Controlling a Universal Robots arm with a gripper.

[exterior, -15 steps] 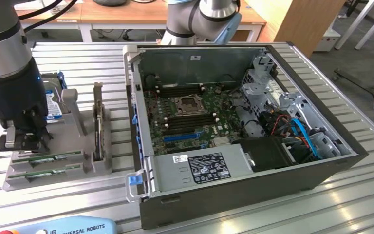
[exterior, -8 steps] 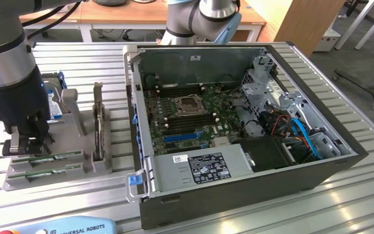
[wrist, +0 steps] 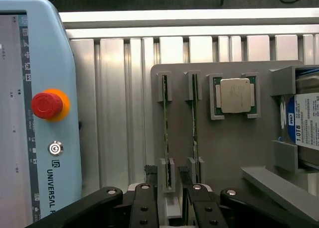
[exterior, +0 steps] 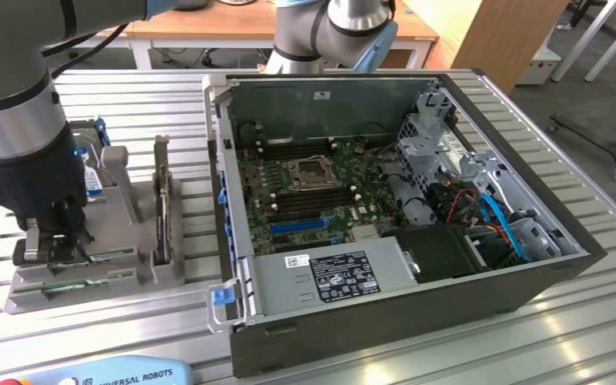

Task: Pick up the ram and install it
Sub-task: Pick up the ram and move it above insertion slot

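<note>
light: bright, even | glare: table slats | shadows: soft, inside case

The ram is a long, thin green circuit-board stick, seen edge-on, standing on its long edge in a slot of the gray holder. It runs straight out ahead of the jaws of the gripper, its near end at the gap between them. A second stick of the same kind stands parallel just beside it, in line with one jaw.
</note>
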